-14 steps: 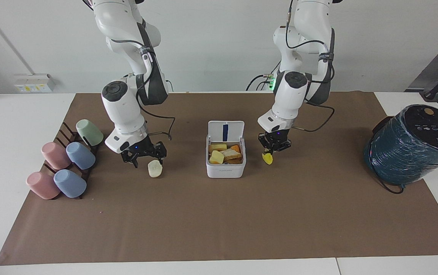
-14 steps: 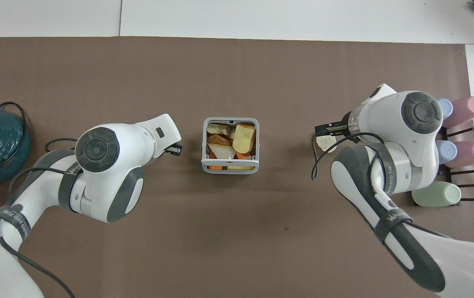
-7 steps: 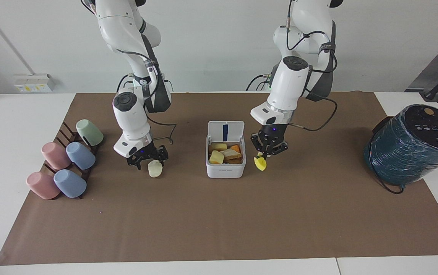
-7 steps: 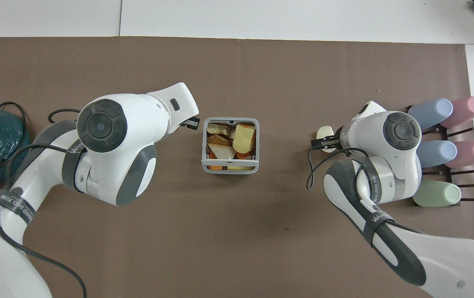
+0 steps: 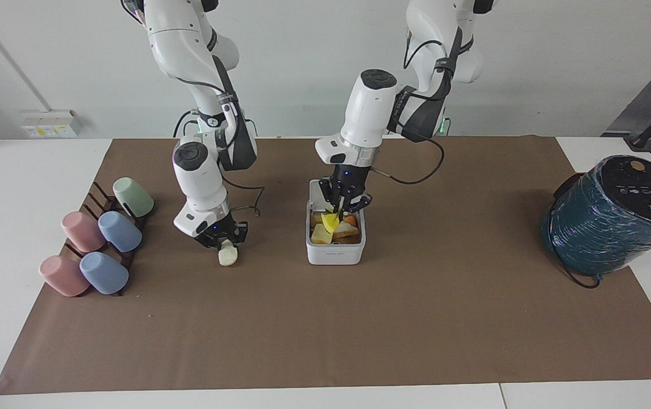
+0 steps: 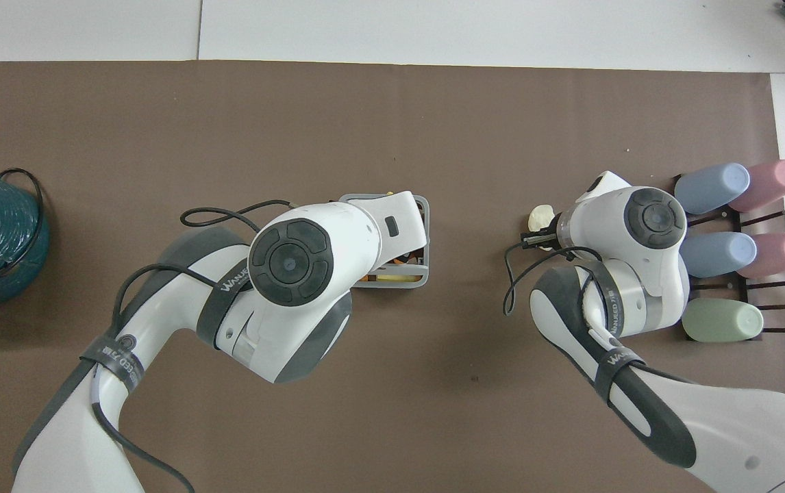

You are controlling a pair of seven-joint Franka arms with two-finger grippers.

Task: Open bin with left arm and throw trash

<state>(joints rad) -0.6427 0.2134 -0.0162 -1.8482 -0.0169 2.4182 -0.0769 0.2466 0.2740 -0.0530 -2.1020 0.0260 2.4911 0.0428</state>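
Note:
The white bin [image 5: 335, 254] stands in the middle of the brown mat with its lid [image 5: 318, 194] up; several foam scraps lie in it. My left gripper [image 5: 339, 215] is over the open bin, starting to let go of the bright yellow chunk [image 5: 330, 221], which hangs just above the scraps. In the overhead view the left arm covers most of the bin [image 6: 422, 275]. My right gripper [image 5: 224, 243] is low at the mat, closing on the top of the cream lump [image 5: 227, 257], which touches the mat. The lump [image 6: 540, 217] pokes out from under the right wrist in the overhead view.
A dark rack with several pastel cups [image 5: 98, 244] lies at the right arm's end of the mat, close to the right gripper. A big teal wrapped cylinder [image 5: 609, 216] stands at the left arm's end, with a black cable beside it.
My left gripper has lifted the yellow chunk from the mat beside the bin and carried it over the open bin. My right gripper has come down and is closing on the cream lump.

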